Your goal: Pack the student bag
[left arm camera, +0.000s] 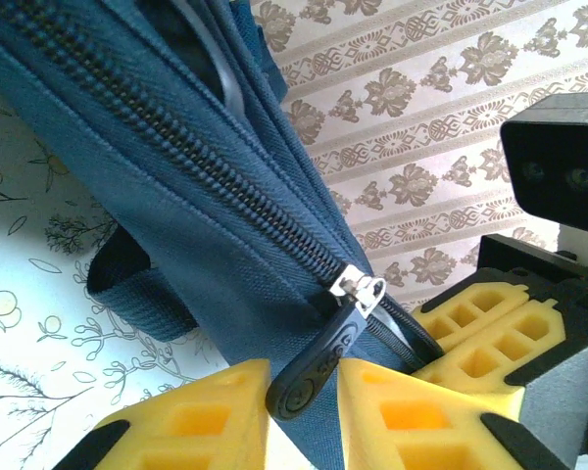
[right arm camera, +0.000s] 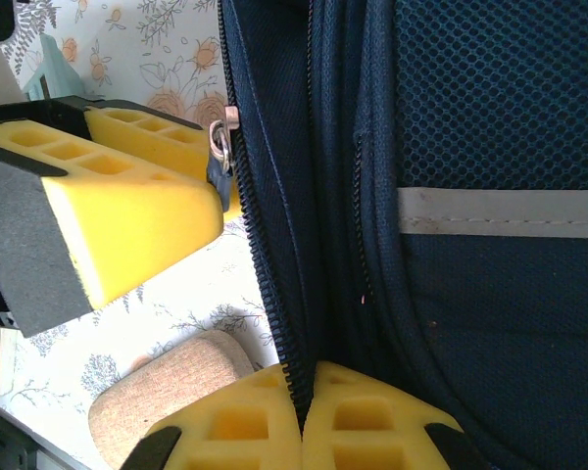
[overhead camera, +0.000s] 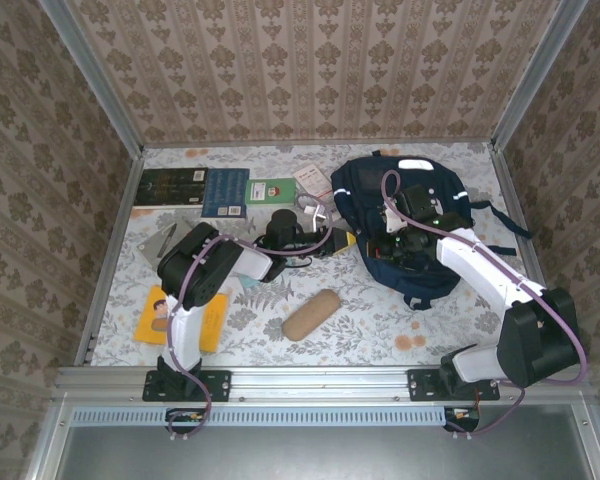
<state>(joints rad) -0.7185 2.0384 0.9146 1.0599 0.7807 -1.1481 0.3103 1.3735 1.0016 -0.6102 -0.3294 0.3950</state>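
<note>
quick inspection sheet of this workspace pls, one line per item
surface: floral tablecloth, lying flat
job's things: student bag lying at far right
clutter: tan pouch at centre; dark books and green card at the back; yellow book by the left arm
grippers: left gripper closing on the zipper pull; right gripper shut on the bag's zipper edge
cables: purple cable arching over the bag
surroundings: patterned walls, metal frame
</note>
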